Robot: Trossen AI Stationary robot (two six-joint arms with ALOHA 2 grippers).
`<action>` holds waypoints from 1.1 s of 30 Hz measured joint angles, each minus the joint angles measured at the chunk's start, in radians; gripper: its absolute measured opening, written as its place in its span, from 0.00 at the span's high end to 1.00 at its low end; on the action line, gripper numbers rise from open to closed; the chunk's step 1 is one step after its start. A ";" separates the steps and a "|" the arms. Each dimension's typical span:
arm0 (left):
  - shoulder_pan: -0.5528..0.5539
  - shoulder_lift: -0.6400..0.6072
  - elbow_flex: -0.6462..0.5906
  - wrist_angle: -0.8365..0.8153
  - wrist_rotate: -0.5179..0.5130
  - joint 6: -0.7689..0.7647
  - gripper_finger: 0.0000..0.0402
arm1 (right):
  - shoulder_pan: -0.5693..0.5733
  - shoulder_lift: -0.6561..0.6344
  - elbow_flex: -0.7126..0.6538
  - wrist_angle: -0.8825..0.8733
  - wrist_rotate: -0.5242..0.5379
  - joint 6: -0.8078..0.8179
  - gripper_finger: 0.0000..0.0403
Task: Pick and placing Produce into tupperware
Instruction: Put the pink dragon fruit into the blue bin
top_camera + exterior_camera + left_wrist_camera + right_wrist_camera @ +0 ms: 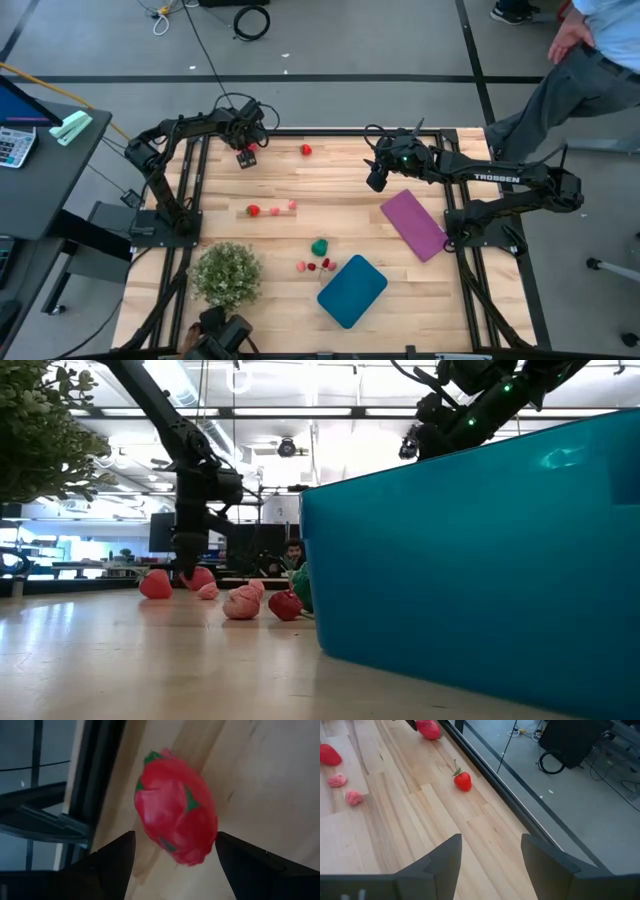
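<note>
Nearest, low centre-right, sits the smooth teal tupperware point(352, 290) with small red and pink produce point(314, 265) just beside it, while upper left the left gripper point(246, 155) spreads wide around a glossy red fruit point(176, 823), and the right gripper point(377, 180), upper centre-right, hovers open, empty.

Scattered red produce point(254, 210), empty teal tupperware point(352, 291)

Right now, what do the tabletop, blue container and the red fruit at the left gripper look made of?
Tabletop: pale wood planks, visible grain and seams, light sheen.
Teal container: smooth, glossy plastic by its highlights.
Red fruit: likely toy plastic or rubber, slightly shiny, green flecks; hard to confirm.
</note>
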 joint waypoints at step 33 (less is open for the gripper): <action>0.038 0.072 0.001 0.034 0.080 -0.079 0.30 | -0.001 0.000 0.000 0.000 0.000 -0.003 0.47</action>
